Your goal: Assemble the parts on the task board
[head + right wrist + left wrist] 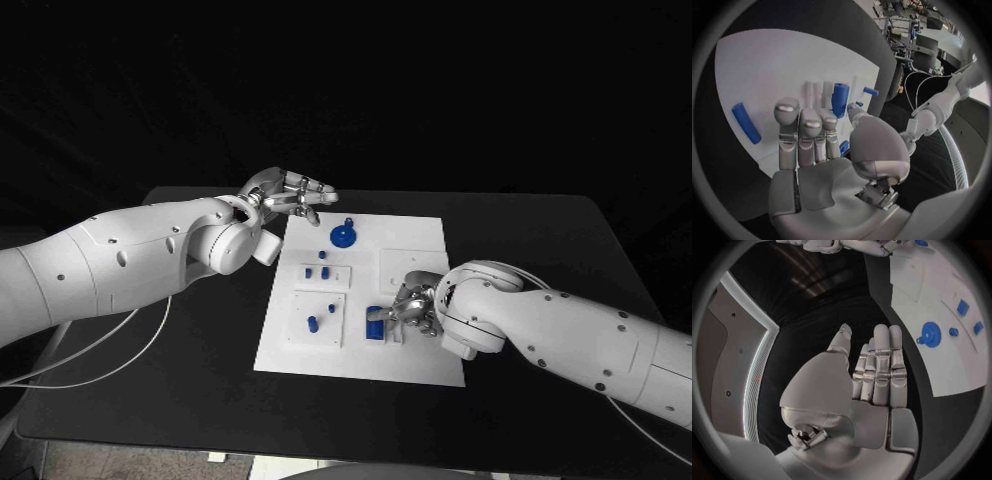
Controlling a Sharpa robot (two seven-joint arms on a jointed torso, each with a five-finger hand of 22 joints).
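Observation:
The white task board [411, 250] lies in the middle of the table. A blue gear [343, 236] sits near its far left corner, with small blue parts [316, 270] just in front of it and two more [315, 323] nearer me. A blue block [378, 325] stands near the front middle. My right hand [418, 305] hovers just right of this block, fingers stretched over the board [761, 65] towards a blue cylinder [840, 99]; a blue bit [844, 147] shows between thumb and fingers. My left hand [289, 195] hangs at the board's far left corner, fingers straight, holding nothing.
A blue peg [746, 122] lies loose on the board beside my right hand's fingers. The black table [519, 230] surrounds the board, with bare room at the right and front. White cables [101, 350] hang off the left edge.

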